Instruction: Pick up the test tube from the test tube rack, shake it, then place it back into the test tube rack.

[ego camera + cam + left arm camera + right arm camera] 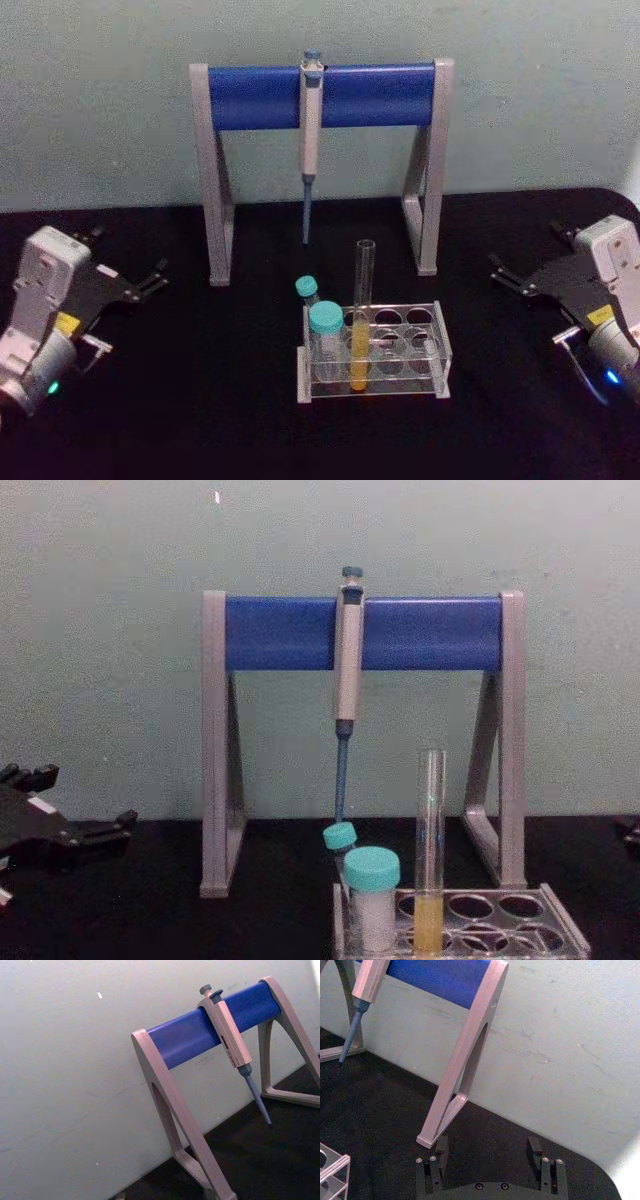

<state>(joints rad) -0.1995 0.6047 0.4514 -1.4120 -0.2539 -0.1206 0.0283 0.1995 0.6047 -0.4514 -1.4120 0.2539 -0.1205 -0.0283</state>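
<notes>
Well apart: left tool, right tool

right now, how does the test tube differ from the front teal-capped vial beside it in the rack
The test tube is tall, thin and open-topped; the front teal-capped vial is short, wide and capped. The test tube is clear with yellow liquid at its bottom; the vial looks white inside. Both stand upright, side by side, in the test tube rack.
</notes>
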